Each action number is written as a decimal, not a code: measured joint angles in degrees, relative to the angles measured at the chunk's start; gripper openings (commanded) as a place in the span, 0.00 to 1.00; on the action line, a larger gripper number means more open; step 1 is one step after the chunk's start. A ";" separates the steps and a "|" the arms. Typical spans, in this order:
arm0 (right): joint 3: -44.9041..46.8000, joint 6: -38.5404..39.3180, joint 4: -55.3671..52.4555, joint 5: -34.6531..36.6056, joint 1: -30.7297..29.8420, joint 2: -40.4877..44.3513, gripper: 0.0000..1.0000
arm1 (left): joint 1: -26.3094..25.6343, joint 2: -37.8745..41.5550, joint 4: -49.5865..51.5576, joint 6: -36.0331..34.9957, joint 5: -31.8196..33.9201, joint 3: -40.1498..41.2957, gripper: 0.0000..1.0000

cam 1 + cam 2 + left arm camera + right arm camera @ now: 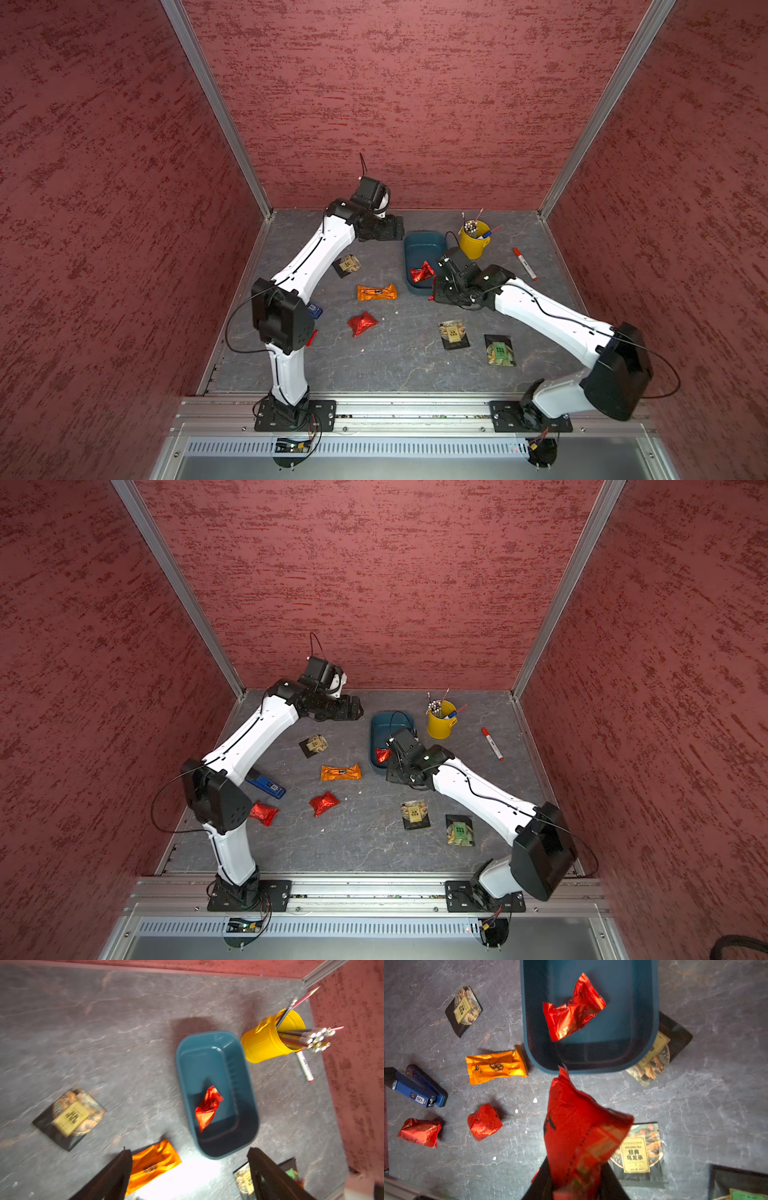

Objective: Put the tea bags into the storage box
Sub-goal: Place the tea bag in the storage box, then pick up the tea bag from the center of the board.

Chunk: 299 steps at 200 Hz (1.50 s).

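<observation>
The teal storage box (424, 249) (207, 1059) stands at the back middle with one red foil tea bag (422, 272) (573, 1007) lying in it. Just in front of the box's near end, my right gripper (575, 1172) is shut on another red foil tea bag (581, 1136). My left gripper (188, 1153) hangs open and empty, high up left of the box. Loose on the table are an orange tea bag (376, 292), red ones (362, 323) (264, 812), and black-backed sachets (347, 265) (454, 334) (500, 350). One more sachet (660, 1049) is partly under the box.
A yellow cup of pencils (475, 239) stands right of the box, with a red-capped marker (524, 263) beyond it. A blue stapler (266, 785) lies by the left arm's elbow. Red walls close in the table on three sides.
</observation>
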<state>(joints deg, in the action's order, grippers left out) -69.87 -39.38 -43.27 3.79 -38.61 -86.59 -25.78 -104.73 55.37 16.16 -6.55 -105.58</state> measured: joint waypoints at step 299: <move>-28.65 15.06 -4.42 -1.81 11.82 -24.57 0.73 | -7.52 -1.99 -3.26 -10.71 14.14 28.50 0.96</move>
<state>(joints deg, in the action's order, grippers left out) -98.52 -24.32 -47.68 1.98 -26.79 -111.15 -33.30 -106.72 52.12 5.45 7.60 -77.08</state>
